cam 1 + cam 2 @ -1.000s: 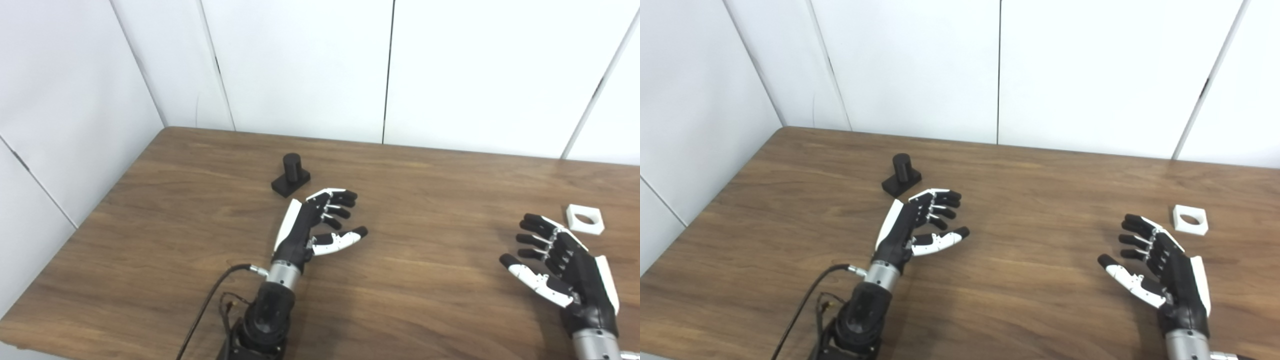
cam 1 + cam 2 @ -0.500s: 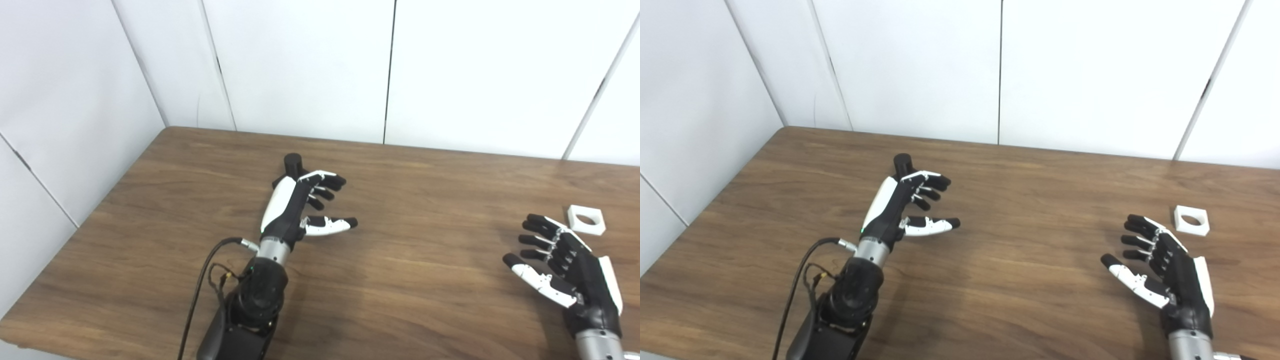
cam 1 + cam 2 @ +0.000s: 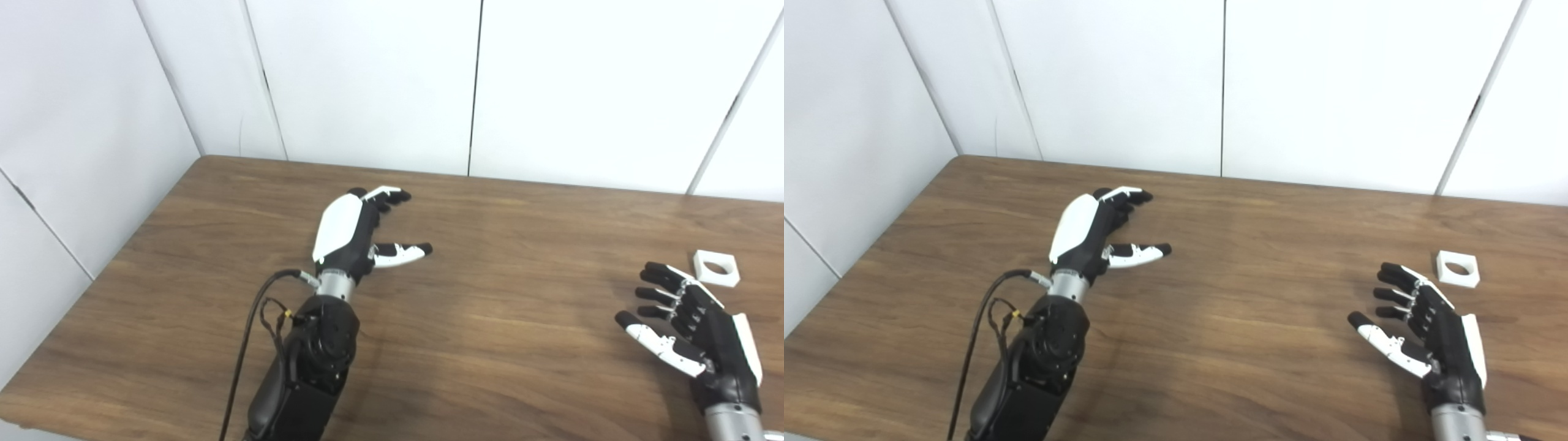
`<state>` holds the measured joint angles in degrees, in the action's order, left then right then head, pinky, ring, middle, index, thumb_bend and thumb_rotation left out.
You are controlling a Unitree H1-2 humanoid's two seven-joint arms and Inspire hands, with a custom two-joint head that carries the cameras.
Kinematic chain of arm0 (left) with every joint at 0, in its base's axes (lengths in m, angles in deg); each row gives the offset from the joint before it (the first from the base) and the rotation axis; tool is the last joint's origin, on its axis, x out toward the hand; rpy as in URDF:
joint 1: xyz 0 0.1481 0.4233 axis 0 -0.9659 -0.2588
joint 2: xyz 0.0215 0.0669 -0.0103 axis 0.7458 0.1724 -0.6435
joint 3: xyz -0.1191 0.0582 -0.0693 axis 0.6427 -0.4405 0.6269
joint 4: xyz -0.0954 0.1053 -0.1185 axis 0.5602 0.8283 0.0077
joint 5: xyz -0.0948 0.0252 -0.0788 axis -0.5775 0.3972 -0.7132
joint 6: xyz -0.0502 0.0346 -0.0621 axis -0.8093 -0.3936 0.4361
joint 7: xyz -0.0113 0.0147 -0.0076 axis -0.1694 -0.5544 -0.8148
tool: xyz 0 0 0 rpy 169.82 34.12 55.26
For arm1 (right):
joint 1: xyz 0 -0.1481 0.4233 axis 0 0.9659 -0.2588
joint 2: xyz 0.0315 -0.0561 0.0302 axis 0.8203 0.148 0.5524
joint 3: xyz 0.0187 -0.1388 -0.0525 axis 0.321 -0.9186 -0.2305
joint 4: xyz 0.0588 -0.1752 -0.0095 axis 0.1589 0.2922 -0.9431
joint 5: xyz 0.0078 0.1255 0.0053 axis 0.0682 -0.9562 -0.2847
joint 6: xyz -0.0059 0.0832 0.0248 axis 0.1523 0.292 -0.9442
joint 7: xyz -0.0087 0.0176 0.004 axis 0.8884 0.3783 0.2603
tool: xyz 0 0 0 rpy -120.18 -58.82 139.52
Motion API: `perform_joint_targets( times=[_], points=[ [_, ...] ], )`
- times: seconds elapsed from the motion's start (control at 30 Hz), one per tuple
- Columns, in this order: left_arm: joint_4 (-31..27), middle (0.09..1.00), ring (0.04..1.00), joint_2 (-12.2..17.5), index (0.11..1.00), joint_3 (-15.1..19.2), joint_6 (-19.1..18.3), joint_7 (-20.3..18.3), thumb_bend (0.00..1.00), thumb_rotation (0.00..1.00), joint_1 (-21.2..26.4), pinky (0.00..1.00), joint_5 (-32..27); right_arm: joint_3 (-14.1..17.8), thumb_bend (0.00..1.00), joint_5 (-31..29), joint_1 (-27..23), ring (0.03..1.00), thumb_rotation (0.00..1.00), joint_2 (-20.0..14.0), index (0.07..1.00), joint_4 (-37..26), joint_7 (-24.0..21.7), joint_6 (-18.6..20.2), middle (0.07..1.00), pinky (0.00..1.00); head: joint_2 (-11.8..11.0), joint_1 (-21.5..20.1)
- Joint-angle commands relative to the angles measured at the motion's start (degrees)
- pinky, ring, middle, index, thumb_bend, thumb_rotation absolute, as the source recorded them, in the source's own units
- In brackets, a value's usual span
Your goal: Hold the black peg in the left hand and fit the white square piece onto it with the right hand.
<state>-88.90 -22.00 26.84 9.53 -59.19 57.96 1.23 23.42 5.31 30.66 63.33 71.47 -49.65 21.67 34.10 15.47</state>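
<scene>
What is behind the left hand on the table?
Only the top of the black peg shows past the left hand. The hand covers its lower part and base.

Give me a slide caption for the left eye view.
Left hand open over the mostly hidden peg; right hand open near the white square.

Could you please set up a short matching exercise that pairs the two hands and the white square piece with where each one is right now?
Things:
1. left hand
2. right hand
3. white square piece

Places or states:
A. lying flat on the table near its right edge, untouched
B. open, stretched toward the far left part of the table
C. open, low at the right, just short of the white piece

Pairs: 1-B, 2-C, 3-A
</scene>
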Motion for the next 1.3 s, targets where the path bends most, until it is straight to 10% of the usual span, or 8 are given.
perform_joint_targets(
  times=[0.0,0.57,0.83,1.27],
  points=[
    [-1.18,0.85,0.824,1.51,0.737,0.57,0.29,1.09,0.75,0.23,3.8,0.65,1.37,0.08,0.65,-0.06,-1.3,0.707,0.11,-0.6,0.75,-0.47,-0.1,-2.26,0.764,0.61,0.05,0.08],
    [1.41,0.881,0.853,7.12,0.751,0.07,-4.51,0.76,0.78,0.25,9.19,0.65,8.75,0.31,0.65,-0.44,-1.35,0.713,0.1,-0.4,0.752,-0.19,0.08,-2.4,0.767,0.61,-0.16,0.01],
    [4.12,0.898,0.92,8.43,0.748,-1.04,-5.91,1.16,0.78,0.29,10.62,0.89,13.06,0.42,0.65,-0.69,-1.11,0.712,0.12,-0.61,0.756,-0.28,-0.13,-2.71,0.768,0.62,-0.04,-0.07],
    [6.6,0.92,0.941,10.9,0.724,0.21,-9.14,-12.72,0.8,0.44,15.22,0.9,21.99,0.48,0.65,-0.88,-1.24,0.702,0.11,-0.19,0.749,-0.61,0.09,-2.05,0.759,0.61,0.24,-0.34]
  ],
)
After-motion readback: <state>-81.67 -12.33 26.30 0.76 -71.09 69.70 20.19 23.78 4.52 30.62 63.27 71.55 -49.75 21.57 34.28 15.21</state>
